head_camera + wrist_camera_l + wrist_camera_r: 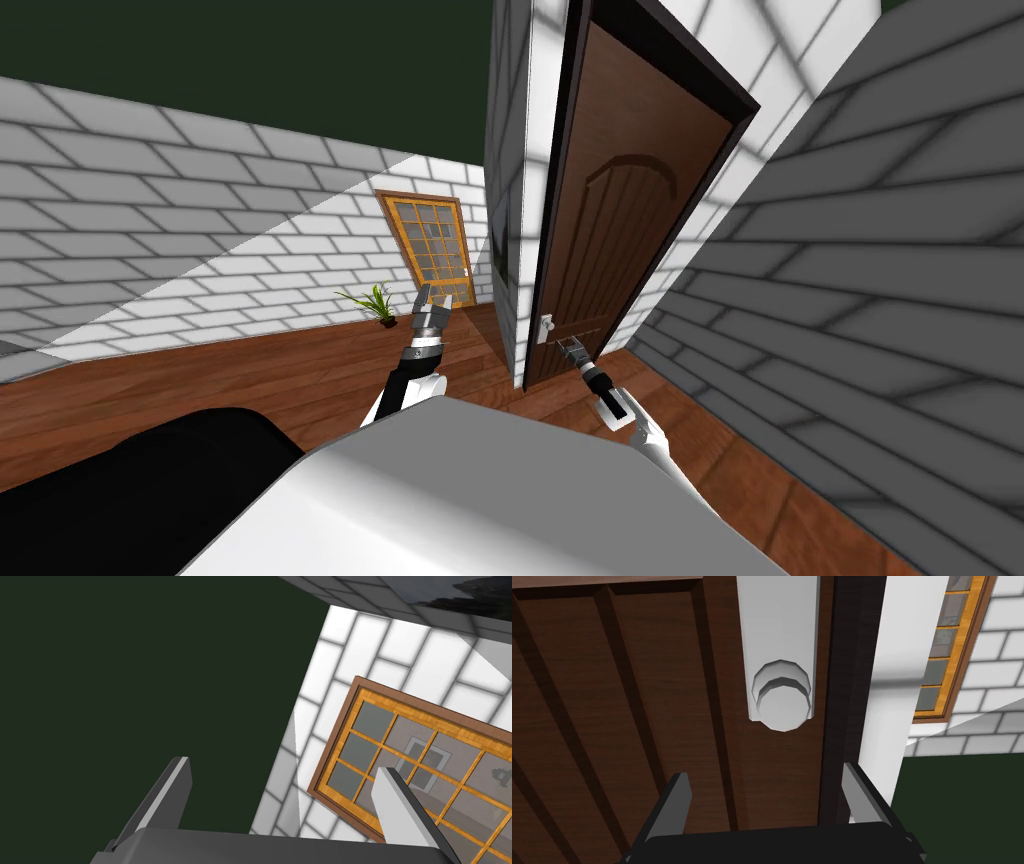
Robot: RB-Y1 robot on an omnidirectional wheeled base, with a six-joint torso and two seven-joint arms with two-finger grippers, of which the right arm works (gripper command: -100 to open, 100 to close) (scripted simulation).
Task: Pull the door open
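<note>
A dark brown panelled door (620, 220) stands in a dark frame ahead of me, with a white knob (546, 324) on a white plate at its edge. My right gripper (572, 350) hangs open just short of the door, slightly to the side of the knob. The right wrist view has the round white knob (782, 707) a little beyond the open fingers (677, 801), nothing between them, with the door (612, 701) close behind. My left gripper (435, 297) is raised and open, off to the left of the door; in its own view the fingers (400, 806) hold nothing.
A white brick wall end (520, 200) stands just left of the door frame. A grey brick wall (880, 300) closes in on the right. A glazed orange-framed door (432, 245) and a small green plant (375, 300) lie further back left. The floor (200, 380) is wood.
</note>
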